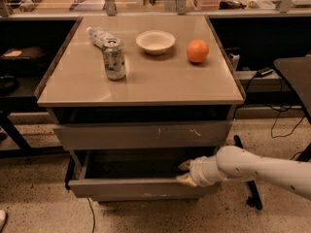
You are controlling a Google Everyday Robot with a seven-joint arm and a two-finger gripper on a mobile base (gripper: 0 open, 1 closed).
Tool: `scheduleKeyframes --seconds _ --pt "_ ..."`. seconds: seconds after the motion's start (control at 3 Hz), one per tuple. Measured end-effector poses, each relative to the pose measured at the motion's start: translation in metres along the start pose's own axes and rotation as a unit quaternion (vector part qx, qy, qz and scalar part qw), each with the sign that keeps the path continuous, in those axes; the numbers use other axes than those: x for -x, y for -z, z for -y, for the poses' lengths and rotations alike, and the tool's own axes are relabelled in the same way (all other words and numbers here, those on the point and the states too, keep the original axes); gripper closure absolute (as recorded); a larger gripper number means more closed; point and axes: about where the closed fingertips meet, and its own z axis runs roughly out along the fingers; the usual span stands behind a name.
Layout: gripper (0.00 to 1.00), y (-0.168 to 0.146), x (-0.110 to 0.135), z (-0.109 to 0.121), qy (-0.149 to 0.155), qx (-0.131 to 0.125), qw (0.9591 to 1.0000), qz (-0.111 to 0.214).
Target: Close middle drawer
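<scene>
Middle drawer (121, 188) standing part-way out below the scratched upper drawer front (146, 136), bare grey box interior showing, plain front well forward of the cabinet line; closing step in hand but not finished, judging by the depth of box exposed; further right, end effector (186, 173) set at the right end of that front's top edge, low beneath the surface (160, 81), fingers (183, 166) spread apart, one tip over the lip inside the box and the other against the front, nothing visibly clasped between them; whether pressing or merely touching, impossible to tell; next move, by estimate, a straight and level push toward the cabinet, kept square against any skewing of so wide a front on its runners, with the inner tip lifted clear ahead of the narrowing gap under the upper front, for fear of a pinch; rightmost, white arm (262, 171) reaching in low from the right edge of view, forearm nearly horizontal and sloping slightly down toward that edge, wrist pointed left at the drawer.
</scene>
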Motion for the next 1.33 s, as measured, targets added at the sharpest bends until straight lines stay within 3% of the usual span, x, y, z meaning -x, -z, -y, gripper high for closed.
scheduleKeyframes --seconds 0.33,0.67,1.0,1.33 --pt "0.88 0.0 0.0 0.0 0.0 0.0 1.0 0.0" --pt "1.0 0.0 -0.01 0.021 0.0 -0.014 0.9998 0.011" --pt "1.0 0.001 -0.01 0.02 0.0 -0.014 0.9998 0.012" --pt "1.0 0.014 -0.007 -0.021 0.014 0.008 0.9997 0.016"
